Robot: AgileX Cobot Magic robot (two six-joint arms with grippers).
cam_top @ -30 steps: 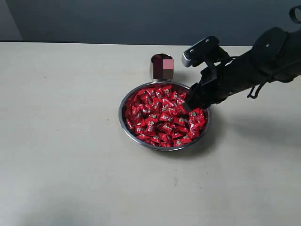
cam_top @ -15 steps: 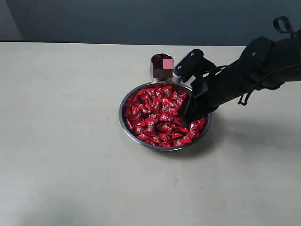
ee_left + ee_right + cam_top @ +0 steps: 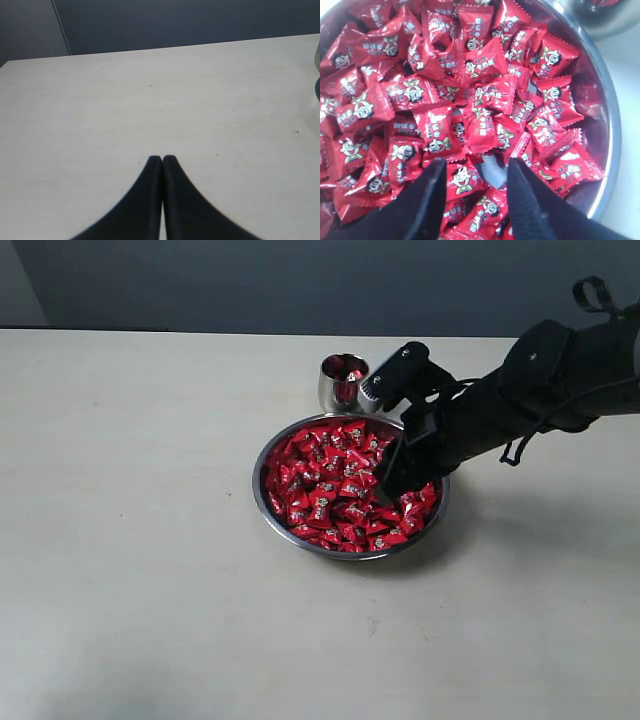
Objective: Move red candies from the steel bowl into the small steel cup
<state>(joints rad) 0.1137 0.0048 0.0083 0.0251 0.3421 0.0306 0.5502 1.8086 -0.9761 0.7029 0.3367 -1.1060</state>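
Right gripper [image 3: 476, 167] has its jaws apart, tips down among the red candies [image 3: 330, 490] heaped in the steel bowl [image 3: 257, 483], one sweet lying between them. The small steel cup [image 3: 340, 390] stands upright just beyond the bowl's far rim. Left gripper [image 3: 162, 161] has its jaws pressed together, empty, over the table [image 3: 100, 100]

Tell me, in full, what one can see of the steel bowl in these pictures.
The steel bowl is a wide, shallow, round dish of shiny metal with a thin rim. It stands upright on the pale table, close beside the small steel cup and much wider than it; whether the two touch cannot be told. It is filled almost to the rim with red candies, and a little bare wall shows at one side. The open right gripper reaches down into the candies.
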